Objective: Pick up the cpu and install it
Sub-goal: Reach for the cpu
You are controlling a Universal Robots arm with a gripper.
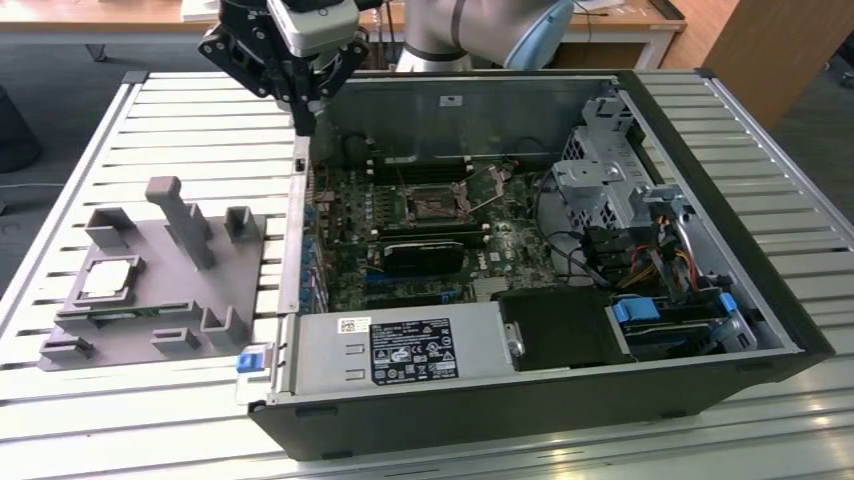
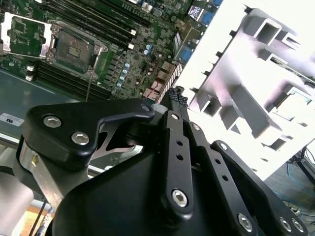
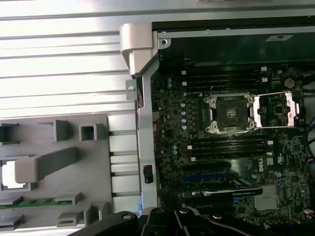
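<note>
The cpu [image 1: 108, 279] lies flat in a pocket of the grey tray [image 1: 187, 300] at the exterior view's left, silvery with a pale rim. In the first wrist view the cpu [image 3: 9, 175] shows as a bright square partly behind a tray post. My gripper [image 1: 304, 122] hangs shut and holds nothing, above the computer case's wall between tray and motherboard. The second wrist view has its black fingers [image 2: 173, 101] pressed together. The motherboard socket [image 1: 430, 206] stands open, its load plate [image 3: 278, 109] folded back beside the socket [image 3: 230, 114].
The open computer case [image 1: 747, 290] fills the middle and the exterior view's right, with a power supply [image 1: 400, 350] at the front and drive cages [image 1: 601, 180]. A green memory stick [image 3: 34, 202] lies in the tray. A tall tray post [image 1: 180, 215] rises near the cpu.
</note>
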